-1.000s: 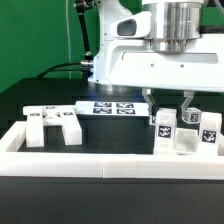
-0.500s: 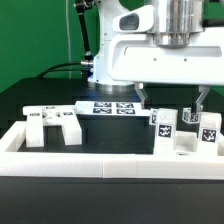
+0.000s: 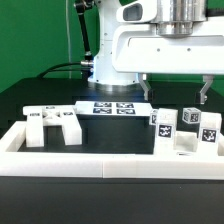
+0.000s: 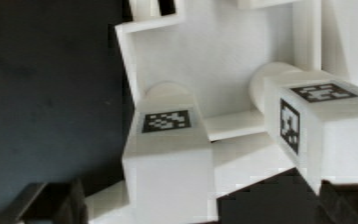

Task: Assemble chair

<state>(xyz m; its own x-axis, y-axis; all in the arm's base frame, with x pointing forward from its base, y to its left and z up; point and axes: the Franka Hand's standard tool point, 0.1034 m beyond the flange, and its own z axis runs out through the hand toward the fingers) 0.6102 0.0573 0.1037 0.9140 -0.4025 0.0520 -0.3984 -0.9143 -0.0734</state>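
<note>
Several white chair parts with black-and-white tags stand at the exterior view's right: a post [image 3: 165,124], a second post [image 3: 190,118] and a block [image 3: 210,135]. A larger white chair piece [image 3: 50,126] lies at the exterior view's left. My gripper [image 3: 176,92] hangs open and empty just above the right-hand parts, touching none. In the wrist view, two tagged posts [image 4: 167,125] [image 4: 318,105] rise from a white slab [image 4: 158,50]. The nearer post sits between my dark fingertips [image 4: 60,205]; the gripper [image 4: 185,208] is open.
The marker board [image 3: 112,108] lies at the middle back on the black table. A long low white border rail [image 3: 100,165] runs along the front and up the left side [image 3: 12,135]. The robot's white base [image 3: 110,60] stands behind.
The gripper has risen a little above the right-hand posts and its fingers have spread wider apart. The chair parts have not moved.
</note>
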